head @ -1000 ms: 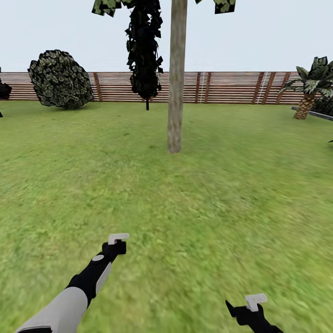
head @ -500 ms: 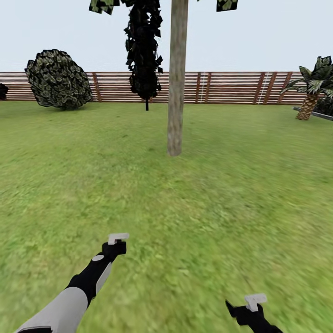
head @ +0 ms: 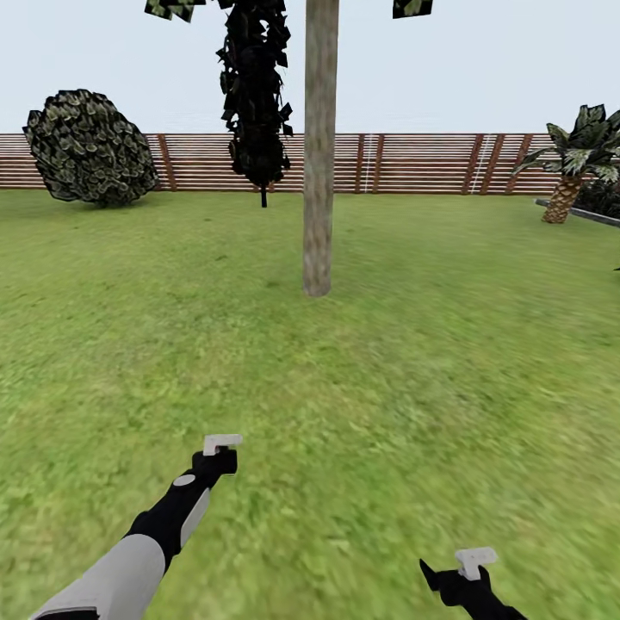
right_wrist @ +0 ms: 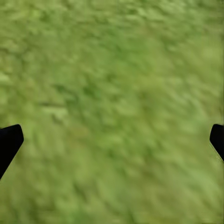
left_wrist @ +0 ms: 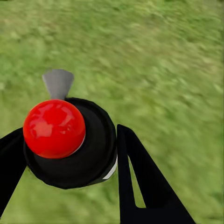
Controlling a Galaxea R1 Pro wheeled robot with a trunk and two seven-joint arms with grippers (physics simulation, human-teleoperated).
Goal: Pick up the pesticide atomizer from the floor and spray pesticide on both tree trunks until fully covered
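In the left wrist view my left gripper (left_wrist: 70, 151) is shut on the pesticide atomizer (left_wrist: 54, 128), a dark bottle with a glossy red top and a grey nozzle, held over the grass. In the head view the left gripper (head: 220, 449) hangs low over the lawn. A thick grey-beige tree trunk (head: 318, 172) stands several metres ahead, about at the centre. My right gripper (head: 465, 570) sits at the lower right; its black fingertips (right_wrist: 9, 140) are wide apart with only grass between them.
Green lawn (head: 387, 362) stretches to a brown slatted fence (head: 413, 162). A round bush (head: 90, 148) stands at the far left, a slim dark cypress-like tree (head: 254, 95) behind the trunk, and a short palm (head: 568, 168) at the far right.
The whole view has shifted: the trunk, bush and fence sit a little further left and the trunk's base lower, so the camera moved. Both arms keep their pose.
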